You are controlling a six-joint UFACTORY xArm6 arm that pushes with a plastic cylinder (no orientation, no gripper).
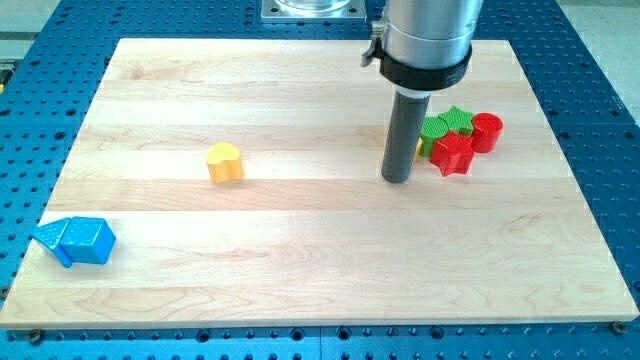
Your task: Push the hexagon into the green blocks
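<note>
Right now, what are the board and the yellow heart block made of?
The board looks like pale wood, with grain and plank seams showing. The yellow heart block looks like smooth, matte plastic, though painted wood is possible. My tip rests far to its right.

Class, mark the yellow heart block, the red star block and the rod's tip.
Yellow heart block (225, 161), camera view, its top face.
Red star block (452, 152), camera view, its top face.
My tip (397, 180), camera view, the rod's very end.

A robotics lab: a wooden board (300, 280) lies on a blue perforated bench (60, 60).
</note>
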